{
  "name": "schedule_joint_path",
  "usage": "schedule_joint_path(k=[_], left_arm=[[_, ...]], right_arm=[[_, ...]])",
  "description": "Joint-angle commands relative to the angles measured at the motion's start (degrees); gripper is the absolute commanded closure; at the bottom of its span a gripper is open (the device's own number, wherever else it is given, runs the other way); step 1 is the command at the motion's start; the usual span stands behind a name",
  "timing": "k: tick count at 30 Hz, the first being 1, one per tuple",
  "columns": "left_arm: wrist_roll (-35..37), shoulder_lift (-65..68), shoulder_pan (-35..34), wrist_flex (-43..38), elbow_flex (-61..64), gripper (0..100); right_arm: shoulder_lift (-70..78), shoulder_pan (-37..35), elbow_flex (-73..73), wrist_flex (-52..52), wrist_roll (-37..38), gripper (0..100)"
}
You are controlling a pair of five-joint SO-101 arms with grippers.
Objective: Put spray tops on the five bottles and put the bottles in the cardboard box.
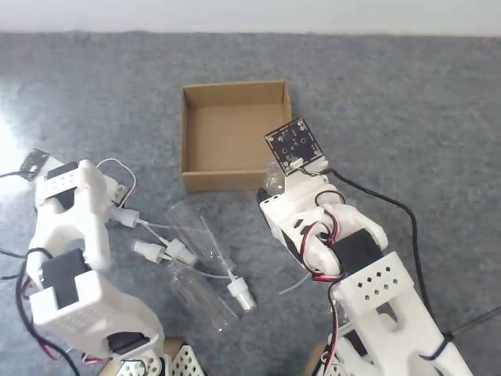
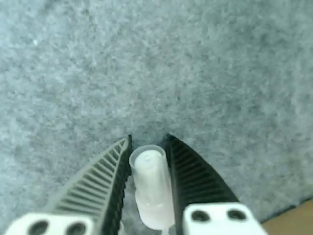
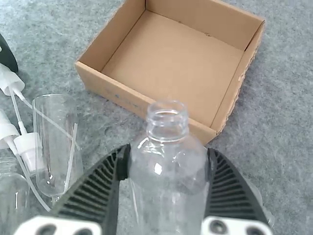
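My right gripper (image 3: 166,188) is shut on a clear bottle (image 3: 168,171) with no top on its open neck, held just in front of the near wall of the empty cardboard box (image 3: 122,95); in the high view that bottle (image 1: 275,182) shows at the box (image 1: 235,180). My left gripper (image 2: 149,147) is shut on a white spray top (image 2: 151,183) above grey carpet; in the high view this spray top (image 1: 125,217) is at the arm's tip. Clear bottles (image 1: 196,235) and spray tops (image 1: 241,296) with thin tubes lie between the arms.
Grey carpet (image 1: 407,102) covers the whole surface. In the right wrist view a clear bottle (image 3: 56,142) lies on its side beside white spray tops (image 3: 24,147). Red and black cables (image 1: 325,235) run along the right arm.
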Motion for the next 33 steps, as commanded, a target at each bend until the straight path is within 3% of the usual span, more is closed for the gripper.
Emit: schedule_joint_path(k=[1,6,20,25,33], left_arm=[[0.35,-4.31,-1.32,-0.62,-1.36,91],[0.35,-4.31,-6.07,-0.62,-4.62,99],[0.09,-3.87,-10.55,-0.62,-9.27,98],[-7.56,-3.69,-11.16,-0.62,-9.80,98],[-8.26,-3.60,-11.25,-0.18,-9.63,98]], right_arm=[[-1.71,0.48,-0.44,-1.19,1.05,86.9],[-1.71,0.48,-0.44,-1.19,1.05,86.9],[-1.71,0.48,-0.44,-1.19,1.05,86.9],[-1.71,0.48,-0.44,-1.19,1.14,86.9],[-1.89,0.57,-0.44,-1.19,1.14,86.9]])
